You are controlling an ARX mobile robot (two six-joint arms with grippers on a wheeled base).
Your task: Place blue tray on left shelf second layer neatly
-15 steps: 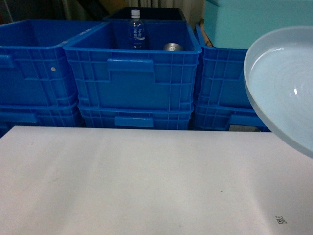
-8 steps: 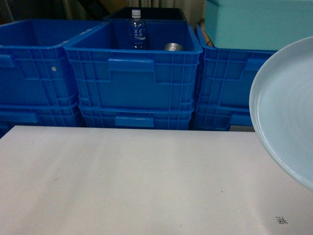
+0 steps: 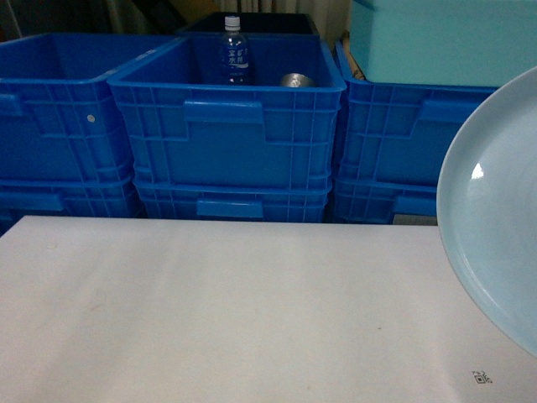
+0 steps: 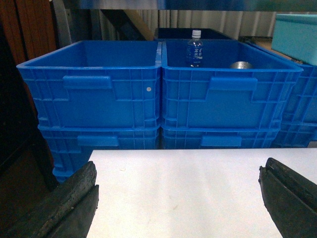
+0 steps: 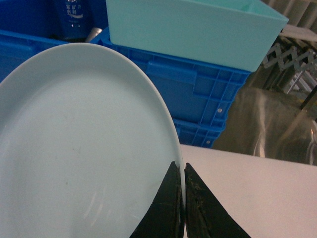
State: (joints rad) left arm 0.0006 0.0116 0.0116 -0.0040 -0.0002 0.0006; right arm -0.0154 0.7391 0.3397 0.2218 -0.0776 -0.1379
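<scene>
Blue tray [image 3: 495, 227] shifted right, rim pinched by right gripper [image 5: 184, 198].

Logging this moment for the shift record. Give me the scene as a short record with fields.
held item: blue tray, tilted, lifted above the white table
right gripper: jaws pinched on the tray's rim
left gripper: jaws wide apart, nothing between them
behind table: stacked blue crates; teal box on the right stack
in middle crate: bottle, metal can
shelf: not clearly in view
</scene>
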